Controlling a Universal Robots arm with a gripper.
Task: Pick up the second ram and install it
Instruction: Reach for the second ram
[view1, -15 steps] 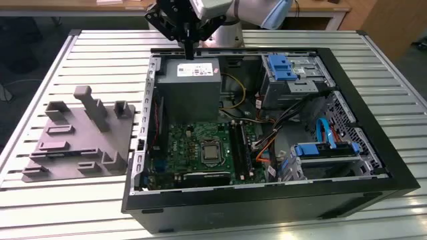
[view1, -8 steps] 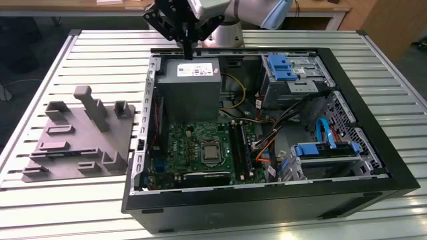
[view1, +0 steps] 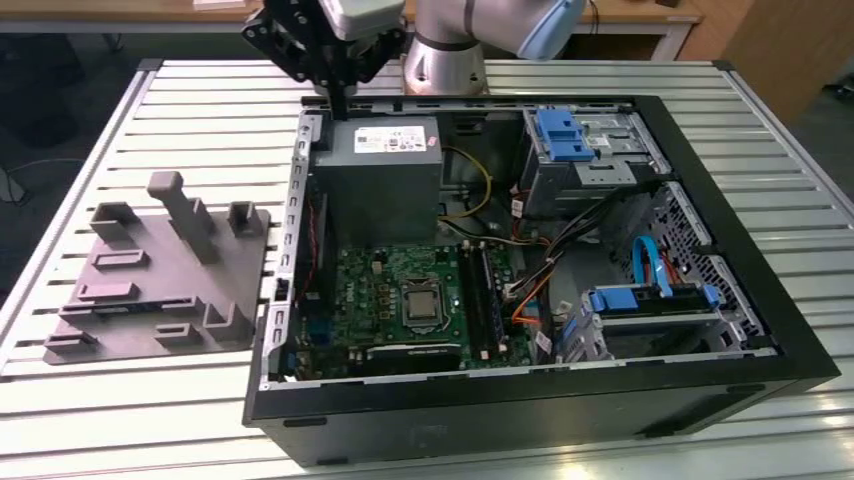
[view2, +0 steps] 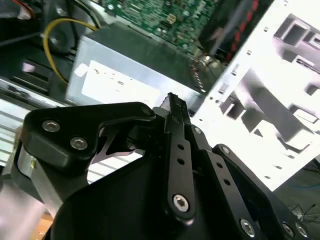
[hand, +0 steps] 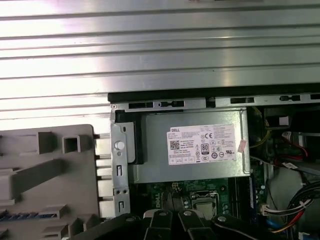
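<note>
The second ram (view1: 124, 308), a thin, narrow dark strip with a bluish sheen, sits in a low slot of the grey plastic fixture block (view1: 200, 270). The block stands at the exterior view's left, just beside the open black computer case (view1: 534, 405). The second wrist view shows the black gripper (view2: 173, 101) with its fingers pressed together. In the exterior view the gripper hangs over the case's far rim by the grey metal power supply box (view1: 380, 170), well apart from the ram.

Slatted table (view1: 147, 420), computer case (view1: 534, 425), grey fixture (view1: 140, 285)
</note>
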